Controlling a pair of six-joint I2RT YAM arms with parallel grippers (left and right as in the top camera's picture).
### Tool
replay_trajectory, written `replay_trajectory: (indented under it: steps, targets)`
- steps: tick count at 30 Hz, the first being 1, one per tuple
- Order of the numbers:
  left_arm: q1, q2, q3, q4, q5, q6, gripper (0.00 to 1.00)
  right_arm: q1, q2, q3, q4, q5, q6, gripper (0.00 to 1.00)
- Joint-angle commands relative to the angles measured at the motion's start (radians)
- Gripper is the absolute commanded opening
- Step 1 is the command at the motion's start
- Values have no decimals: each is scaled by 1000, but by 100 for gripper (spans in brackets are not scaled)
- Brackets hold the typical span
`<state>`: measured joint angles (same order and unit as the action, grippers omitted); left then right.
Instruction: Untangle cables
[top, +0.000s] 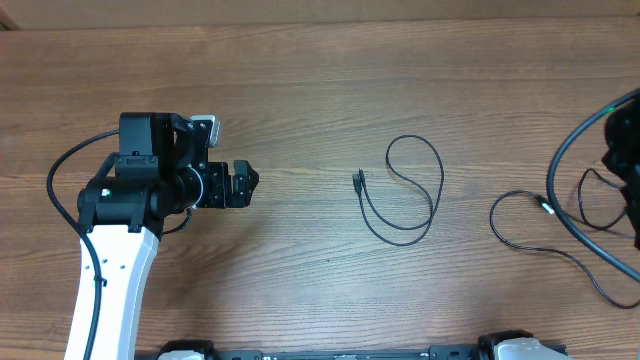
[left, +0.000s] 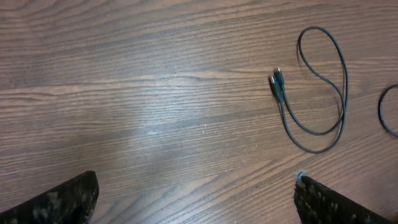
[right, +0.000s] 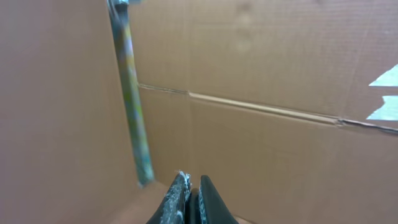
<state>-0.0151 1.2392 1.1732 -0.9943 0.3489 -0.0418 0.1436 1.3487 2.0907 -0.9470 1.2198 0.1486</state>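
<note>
Cables lie apart on table.
L gripper: fingers wide apart, empty. R gripper: fingers pressed together on a thin black cable.

Nothing written, no label, brand, number or sign, can be read in any view (the wooden surface shows only grain, and the pale patches on the cardboard carry no legible marks).

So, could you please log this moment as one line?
left pincer: open, empty | right pincer: shut, facing cardboard wall | looped cable: centre, untouched | second cable: right side, apart from first
</note>
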Motion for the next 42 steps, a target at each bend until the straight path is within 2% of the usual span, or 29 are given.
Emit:
replay_trajectory:
  steps: [1,9,18,22,26,29,33,39,42]
  targets:
    - [3,-11,4,5,13,27,100,-6,-23,11,72,-48,-21,4]
    - [3,-11,4,5,14,27,100,-47,22,11,221,-108,-28,4]
    - [3,-11,4,5,14,27,100,-302,176,11,266,-192,-27,4]
    - [3,-11,4,5,14,27,100,-483,264,10,230,-397,-23,4]
    - [3,-11,4,5,14,27,100,-628,349,10,143,-615,92,4]
    - [3,-11,4,5,14,27,100,-739,427,11,65,-882,200,4]
    - [3,-11,4,5,14,27,100,-845,539,10,12,-1257,219,4]
    - [3,-11,4,5,14,27,99,-873,640,10,-63,-1334,217,5]
    - [3,-11,4,5,14,27,100,-867,668,8,-105,-1334,217,19]
